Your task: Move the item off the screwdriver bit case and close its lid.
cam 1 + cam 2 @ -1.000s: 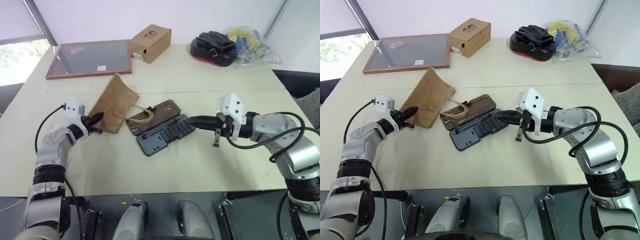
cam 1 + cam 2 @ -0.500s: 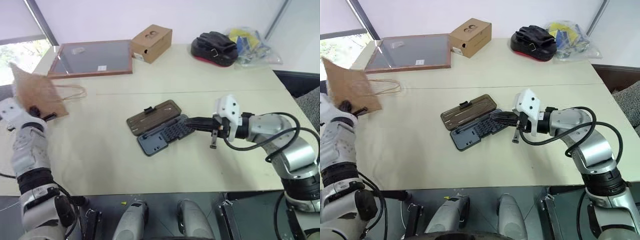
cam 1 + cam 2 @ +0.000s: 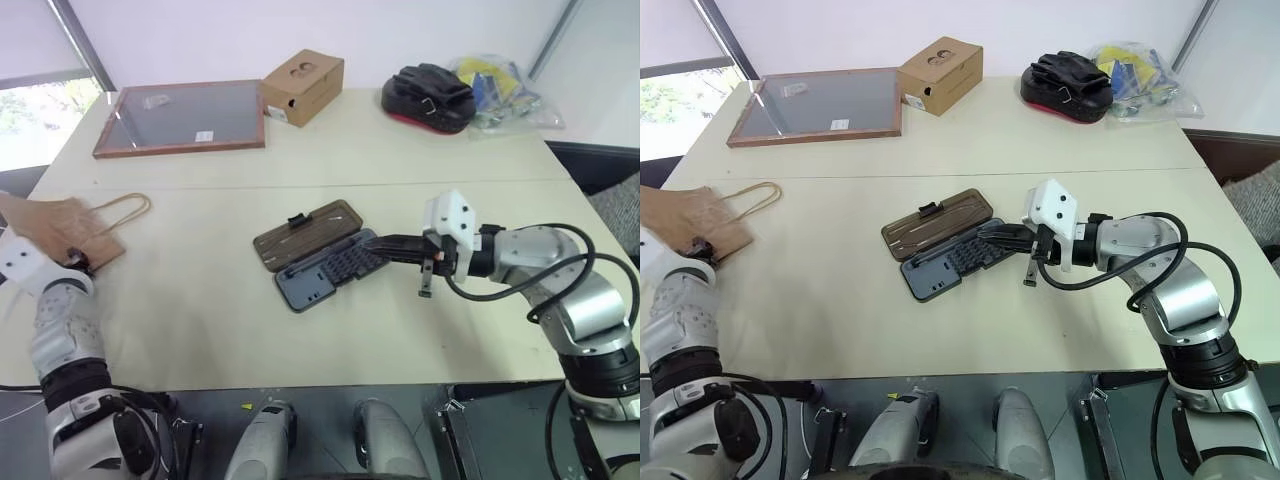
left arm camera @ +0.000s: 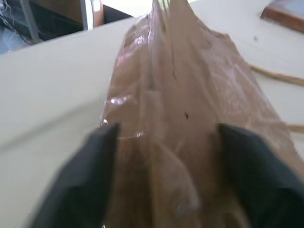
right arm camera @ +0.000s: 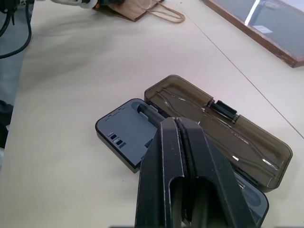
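The paper bag [image 3: 62, 226] now lies flat at the left edge of the tabletop [image 3: 420, 160], well apart from the bit case [image 3: 318, 255], so what is left is the lid [image 3: 305, 233]. It lies folded back flat on the far side of the grey tray, hinged along the case's long axis, which runs at a slant across the tabletop. The right pincer [image 3: 378, 243], fingers pressed shut and holding nothing, rests at the tray's right end and is much the nearer; it must probably swing the lid toward the robot over the tray. The left pincer [image 4: 161, 180] stands wide open with the bag between its fingers, not gripping it. A framed board [image 3: 182, 117], a cardboard box [image 3: 302, 84], a black pouch [image 3: 430, 95] and plastic wrappers [image 3: 498, 88] line the far side, against a white wall.
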Controlling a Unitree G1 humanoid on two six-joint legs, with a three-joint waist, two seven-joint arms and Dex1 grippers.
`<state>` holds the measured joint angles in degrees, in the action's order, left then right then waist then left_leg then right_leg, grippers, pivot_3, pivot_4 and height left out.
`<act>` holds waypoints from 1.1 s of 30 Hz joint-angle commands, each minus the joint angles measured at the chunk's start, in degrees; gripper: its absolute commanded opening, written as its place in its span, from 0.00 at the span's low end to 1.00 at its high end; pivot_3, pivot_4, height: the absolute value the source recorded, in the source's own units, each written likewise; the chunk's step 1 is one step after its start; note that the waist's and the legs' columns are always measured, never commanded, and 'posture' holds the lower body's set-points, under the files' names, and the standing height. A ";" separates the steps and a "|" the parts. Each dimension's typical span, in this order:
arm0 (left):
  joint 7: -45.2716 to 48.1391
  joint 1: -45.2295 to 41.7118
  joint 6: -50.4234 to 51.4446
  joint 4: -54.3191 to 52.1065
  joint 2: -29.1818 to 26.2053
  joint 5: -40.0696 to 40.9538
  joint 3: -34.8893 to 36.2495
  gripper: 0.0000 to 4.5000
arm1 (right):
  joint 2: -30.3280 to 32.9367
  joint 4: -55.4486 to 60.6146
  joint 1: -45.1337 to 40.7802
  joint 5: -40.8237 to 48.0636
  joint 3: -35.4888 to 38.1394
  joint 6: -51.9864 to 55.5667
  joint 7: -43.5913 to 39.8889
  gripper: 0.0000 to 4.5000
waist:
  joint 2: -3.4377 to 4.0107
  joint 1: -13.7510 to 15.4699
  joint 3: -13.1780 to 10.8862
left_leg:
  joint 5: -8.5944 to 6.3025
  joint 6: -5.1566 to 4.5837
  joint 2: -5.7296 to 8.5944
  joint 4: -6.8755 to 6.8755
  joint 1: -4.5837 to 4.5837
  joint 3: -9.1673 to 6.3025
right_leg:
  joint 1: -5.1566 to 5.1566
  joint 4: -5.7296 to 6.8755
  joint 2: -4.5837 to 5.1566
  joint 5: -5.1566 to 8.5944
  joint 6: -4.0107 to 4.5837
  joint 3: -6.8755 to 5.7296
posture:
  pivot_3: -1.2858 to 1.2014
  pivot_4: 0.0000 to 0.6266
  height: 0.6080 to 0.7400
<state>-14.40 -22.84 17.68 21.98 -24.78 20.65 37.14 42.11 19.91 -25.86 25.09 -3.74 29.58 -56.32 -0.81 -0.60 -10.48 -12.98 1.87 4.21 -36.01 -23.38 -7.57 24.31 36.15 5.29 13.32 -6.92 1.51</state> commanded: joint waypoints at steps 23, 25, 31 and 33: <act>31.73 8.20 22.54 -51.33 -5.70 15.87 -27.55 0.99 | -1.39 -5.30 -3.11 -1.48 1.00 -3.85 -0.53 0.00 | -0.08 -0.57 0.00 | 0.00 0.02 -0.01 0.02 0.00 0.29 | -0.02 -0.03 -0.03 0.01 0.01 0.02 | 0.52 0.24 1.00; 39.71 12.66 23.41 -54.38 -10.72 17.83 -29.97 0.99 | -2.03 -6.98 -3.86 -2.33 0.93 -5.07 -0.18 0.00 | -0.06 -1.11 -0.01 | 0.00 0.02 -0.06 0.07 0.03 0.32 | 0.01 -0.02 -0.13 0.02 0.03 0.10 | 0.52 0.24 1.00; 48.81 17.70 23.43 -53.30 -18.01 18.63 -28.93 0.99 | -5.16 -14.84 -8.55 -6.43 -0.21 -10.07 1.55 0.00 | 0.08 -1.41 -0.09 | 0.01 0.03 -0.17 0.09 0.08 0.30 | 0.02 0.02 -0.28 0.10 0.38 0.11 | 0.52 0.24 1.00; 49.76 16.85 23.33 -52.35 -18.72 18.57 -27.95 0.99 | -6.56 -18.72 -11.71 -8.04 -1.20 -11.47 1.57 0.00 | 0.08 -1.37 -0.09 | 0.01 0.03 -0.17 0.05 0.07 0.30 | 0.01 0.00 -0.26 0.09 0.37 0.11 | 0.52 0.24 1.00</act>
<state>34.32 -4.92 41.69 -29.97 -42.73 38.44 6.78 36.13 2.45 -34.95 18.17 -4.76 20.11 -54.97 -0.73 -1.97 -10.57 -12.97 1.90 4.04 -35.97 -23.32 -7.27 24.32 36.15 5.03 13.41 -6.55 1.62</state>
